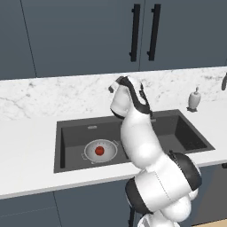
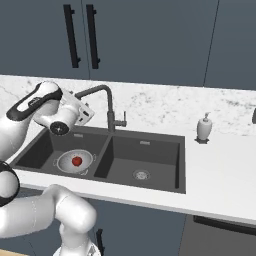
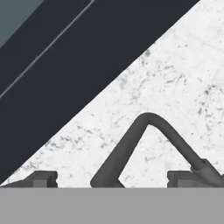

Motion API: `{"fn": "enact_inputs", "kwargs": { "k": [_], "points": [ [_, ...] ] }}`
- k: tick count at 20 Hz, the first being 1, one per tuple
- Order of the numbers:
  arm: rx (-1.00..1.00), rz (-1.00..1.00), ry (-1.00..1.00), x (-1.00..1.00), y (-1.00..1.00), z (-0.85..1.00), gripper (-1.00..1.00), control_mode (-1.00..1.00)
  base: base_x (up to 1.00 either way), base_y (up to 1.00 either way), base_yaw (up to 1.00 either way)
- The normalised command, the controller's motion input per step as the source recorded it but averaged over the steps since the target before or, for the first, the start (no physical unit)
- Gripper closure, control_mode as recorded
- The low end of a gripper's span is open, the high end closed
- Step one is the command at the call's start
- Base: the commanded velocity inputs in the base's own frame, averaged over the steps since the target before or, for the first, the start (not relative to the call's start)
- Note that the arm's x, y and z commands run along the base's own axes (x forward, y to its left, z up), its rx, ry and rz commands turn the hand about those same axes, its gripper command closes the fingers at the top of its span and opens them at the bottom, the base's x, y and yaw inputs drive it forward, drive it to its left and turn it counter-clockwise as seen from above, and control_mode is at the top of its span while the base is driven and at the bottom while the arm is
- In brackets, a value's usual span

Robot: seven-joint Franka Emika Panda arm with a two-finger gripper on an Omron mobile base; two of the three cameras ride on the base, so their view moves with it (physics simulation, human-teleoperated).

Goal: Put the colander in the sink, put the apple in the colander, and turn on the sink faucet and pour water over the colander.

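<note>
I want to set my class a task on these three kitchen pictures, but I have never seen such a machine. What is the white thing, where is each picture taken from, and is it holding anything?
The white thing is a robot arm on a base in a computer-drawn kitchen. Two pictures come from cameras on that base, one behind the arm on its left, one on its right, so they show the same scene from two sides. The third comes from a camera on the arm's hand, looking along its tool; the two dark stubs at the bottom are its fingertips.

In the dark sink, the left basin holds a metal colander with a red apple inside. A white pump bottle stands on the marble counter.

The tool is open and holds nothing. It is raised near the faucet, whose bent spout shows in the hand picture.
</note>
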Motion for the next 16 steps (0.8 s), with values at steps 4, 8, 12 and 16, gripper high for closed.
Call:
{"fn": "enact_inputs", "kwargs": {
  "k": [4,8,12,16],
  "points": [
    [0.00,0.00,0.09,-0.57,-0.27,0.45,-1.00,-1.00,0.00,0.00,0.00],
    [0.00,0.00,0.12,-0.56,-0.29,0.53,-1.00,-1.00,0.00,0.00,0.00],
    [0.00,0.00,0.11,-0.60,-0.33,0.59,-1.00,-1.00,0.00,0.00,0.00],
    [0.00,0.00,0.09,-0.72,-0.32,0.56,-1.00,-1.00,0.00,0.00,0.00]
  ]
}}
